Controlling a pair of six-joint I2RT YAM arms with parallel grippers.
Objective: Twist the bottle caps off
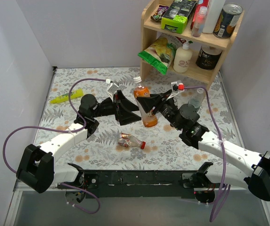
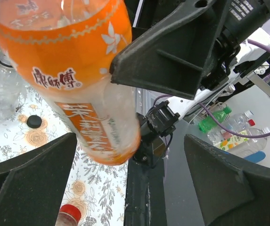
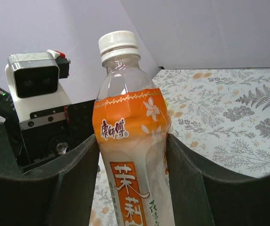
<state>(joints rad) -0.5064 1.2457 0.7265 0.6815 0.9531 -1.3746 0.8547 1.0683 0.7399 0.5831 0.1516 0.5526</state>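
Note:
The orange-labelled bottle [image 1: 145, 104] is held off the table, tilted. My right gripper [image 1: 151, 109] is shut on its body, one finger on each side of the label [image 3: 132, 165]. Its white cap [image 3: 118, 42] is on, also seen in the top view [image 1: 137, 79]. My left gripper [image 1: 129, 109] is open just left of the bottle; its fingers [image 2: 26, 183] stand wide apart beside the bottle's lower body. A reddish-labelled bottle [image 1: 129, 141] with a red cap [image 1: 143, 145] lies on the table. A blue-labelled bottle [image 1: 196, 98] stands behind my right arm, uncapped. A loose black cap [image 2: 34, 121] lies near it.
A wooden shelf [image 1: 189, 36] with tins, snack bags and a white pump bottle [image 1: 183, 57] stands at the back right. A yellow-green object [image 1: 66, 97] lies at the left of the floral cloth [image 1: 102, 150]. More bottles [image 2: 215, 120] show beyond the table's near edge.

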